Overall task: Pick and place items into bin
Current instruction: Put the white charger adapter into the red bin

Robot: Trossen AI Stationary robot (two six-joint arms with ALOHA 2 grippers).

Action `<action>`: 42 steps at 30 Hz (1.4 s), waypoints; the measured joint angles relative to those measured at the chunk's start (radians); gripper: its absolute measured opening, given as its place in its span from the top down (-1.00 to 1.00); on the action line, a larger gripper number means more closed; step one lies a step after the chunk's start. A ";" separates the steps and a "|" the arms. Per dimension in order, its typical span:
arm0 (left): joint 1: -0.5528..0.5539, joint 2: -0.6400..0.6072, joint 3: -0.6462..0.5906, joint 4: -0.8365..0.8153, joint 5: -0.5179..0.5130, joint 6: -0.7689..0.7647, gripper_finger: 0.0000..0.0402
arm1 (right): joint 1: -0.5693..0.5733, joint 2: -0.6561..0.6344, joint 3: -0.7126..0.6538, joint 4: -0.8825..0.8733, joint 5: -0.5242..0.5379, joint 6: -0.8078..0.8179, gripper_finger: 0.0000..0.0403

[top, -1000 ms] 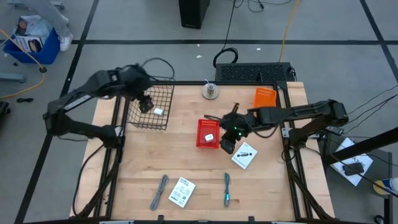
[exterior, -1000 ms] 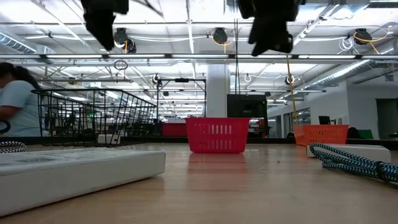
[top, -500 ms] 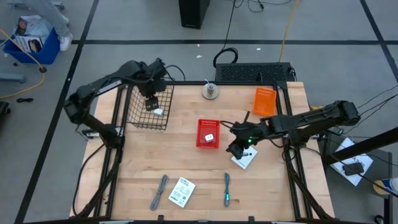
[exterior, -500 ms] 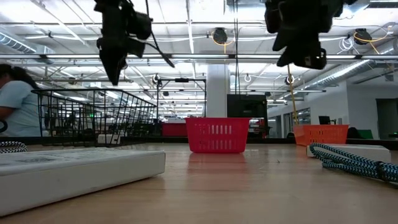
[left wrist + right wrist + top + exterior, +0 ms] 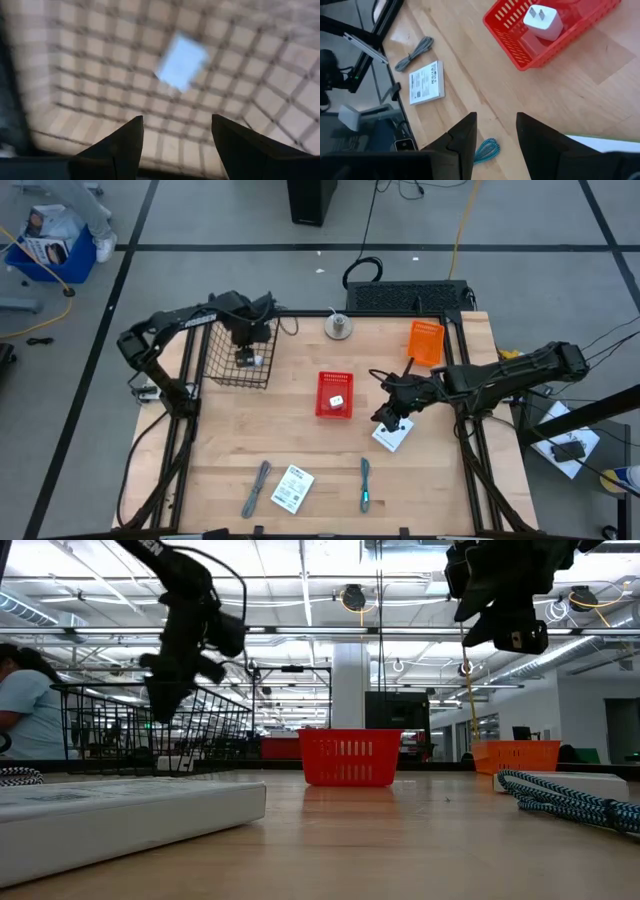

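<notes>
My left gripper (image 5: 244, 340) is open over the black wire basket (image 5: 238, 352). A white block (image 5: 181, 61) lies on the basket's mesh floor, beyond the fingers. My right gripper (image 5: 392, 416) is open above a flat white packet (image 5: 392, 436) that lies flat on the table. Another white block (image 5: 542, 22) sits in the red basket (image 5: 335, 394). A second packet (image 5: 292, 488), a grey bundled cable (image 5: 256, 488) and a teal one (image 5: 365, 483) lie near the table's near edge.
An orange bin (image 5: 425, 342) and a small metal object (image 5: 339, 327) stand toward the far edge. In the low view the red basket (image 5: 348, 757) stands mid-table, with the wire basket (image 5: 150, 725) to its left. Bare wood lies between the baskets and the near items.
My left gripper has come down toward the wire basket and now hangs at its rim. My right gripper has moved away from the red basket toward the table's right and near edge and is now over the white packet. The items have stayed where they were.
</notes>
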 joint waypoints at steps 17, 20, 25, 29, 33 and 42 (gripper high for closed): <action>-0.015 0.001 -0.177 0.328 0.066 -0.022 -0.19 | 0.000 -0.003 0.000 -0.004 -0.005 0.041 0.36; -0.015 0.001 -0.197 0.349 0.066 -0.011 -0.19 | 0.000 -0.003 0.000 -0.004 -0.005 0.054 0.36; -0.015 0.000 -0.256 0.416 0.057 0.012 -0.19 | 0.000 -0.003 0.000 -0.004 -0.005 0.075 0.36; -0.016 0.000 -0.304 0.507 0.047 0.028 -0.19 | 0.000 -0.003 0.000 -0.004 -0.005 0.101 0.36; -0.016 -0.002 -0.327 0.546 0.032 0.026 -0.19 | 0.000 -0.003 0.000 -0.004 -0.005 0.127 0.36; -0.016 -0.003 -0.332 0.589 0.032 0.018 -0.13 | 0.000 -0.003 0.000 0.019 -0.002 0.128 0.36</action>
